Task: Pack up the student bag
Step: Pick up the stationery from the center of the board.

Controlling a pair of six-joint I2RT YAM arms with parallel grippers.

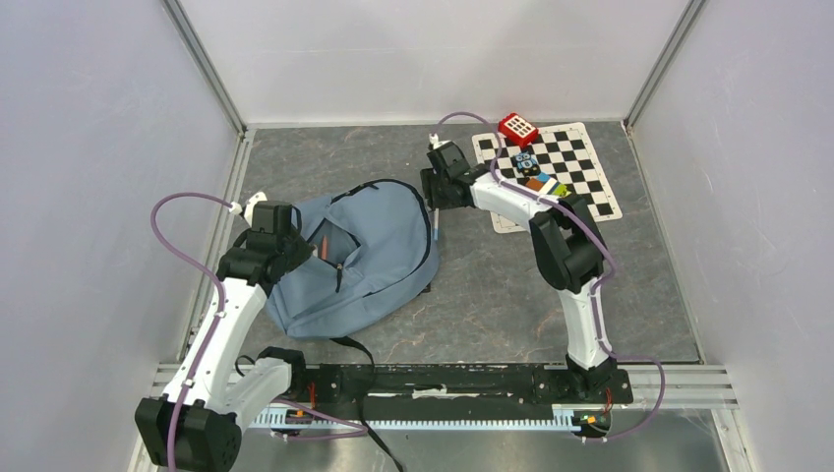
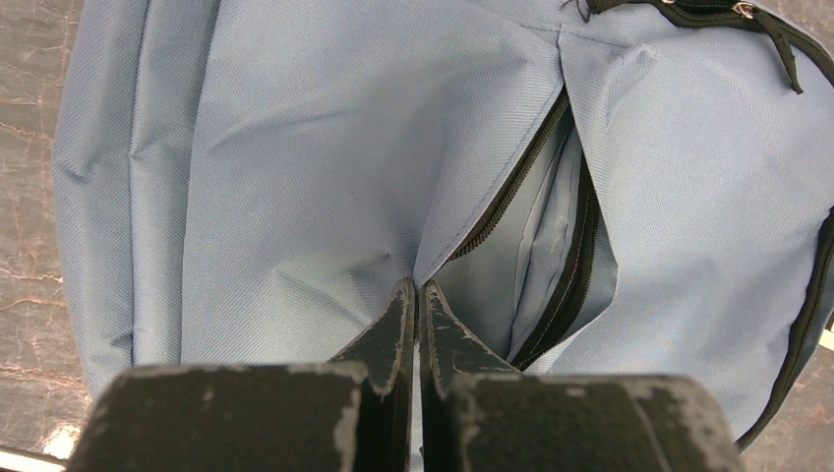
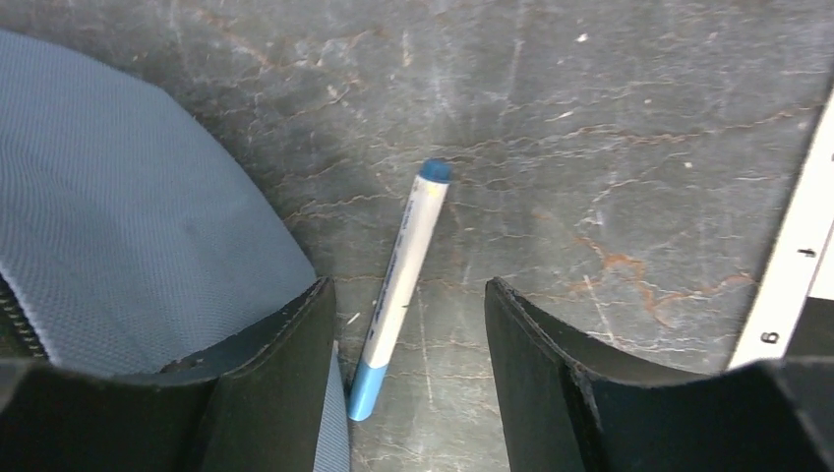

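Tools split the work: left tool (image 2: 418, 287), clamped shut on the bag (image 2: 295, 147) at its pocket (image 2: 531, 256) lip, holds it agape on the table (image 1: 492, 295), while right tool (image 3: 405, 285), jaws apart, straddles a pen (image 3: 408, 246) beside the bag, seemingly to grasp it.

Bare table (image 3: 610, 138) right of the pen (image 3: 403, 285), student bag (image 3: 118, 226) edge just beside its left, checkered mat (image 1: 586, 162) farther right.
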